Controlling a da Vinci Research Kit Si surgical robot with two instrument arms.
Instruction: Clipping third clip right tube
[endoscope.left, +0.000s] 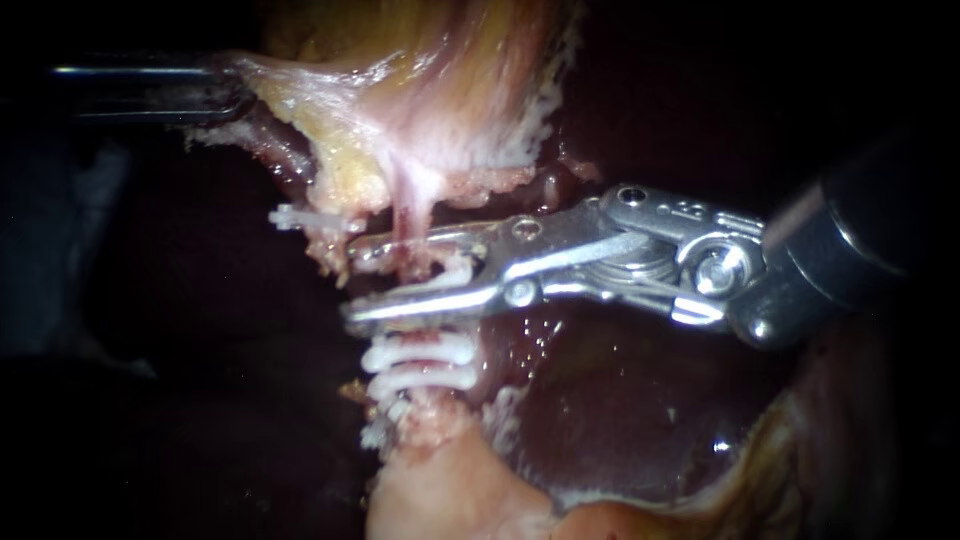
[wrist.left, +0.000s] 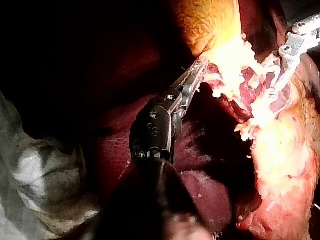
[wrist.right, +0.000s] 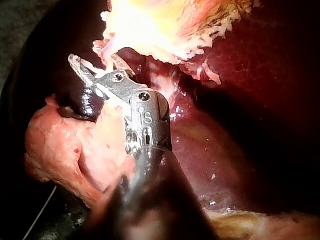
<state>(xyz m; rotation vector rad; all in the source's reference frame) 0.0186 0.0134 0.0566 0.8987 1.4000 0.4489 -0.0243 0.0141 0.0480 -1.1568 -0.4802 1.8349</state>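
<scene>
Starting at the left edge of the endoscope view, what shows first?

The left tool (wrist.left: 197, 74) enters along the upper left on a dark shaft. In the left wrist view its jaws lie pressed onto the pale, frayed edge of the gallbladder (endoscope.left: 440, 90), pinching it. The tissue there is stretched in a thin sheet toward the shaft.

And toward the middle?

Below that edge a small white clip (endoscope.left: 292, 216) juts out sideways; what it sits on is too ragged to tell. Near it, further right, is the right tube (endoscope.left: 410, 205). It is a thin pink strand that hangs from the gallbladder and runs down to pale tissue (endoscope.left: 450, 490) at the bottom.

Where are the clips on that tube?

On its lower part two closed clips (endoscope.left: 420, 352), white and ribbed, sit stacked one just under the other. Just above them an open clip (endoscope.left: 452, 272) lies against the tube.

What holds that one?

The right tool (endoscope.left: 350, 281), shiny metal, reaches in from the right. Its jaws stand spread, one higher and one lower. The open clip is seated between them and touches both, so they grip the clip. The tube shows in the gap between the jaws.

And farthest right?

That tool's hinge and dark shaft, with the glossy dark red liver (endoscope.left: 620, 400) beneath them.
</scene>
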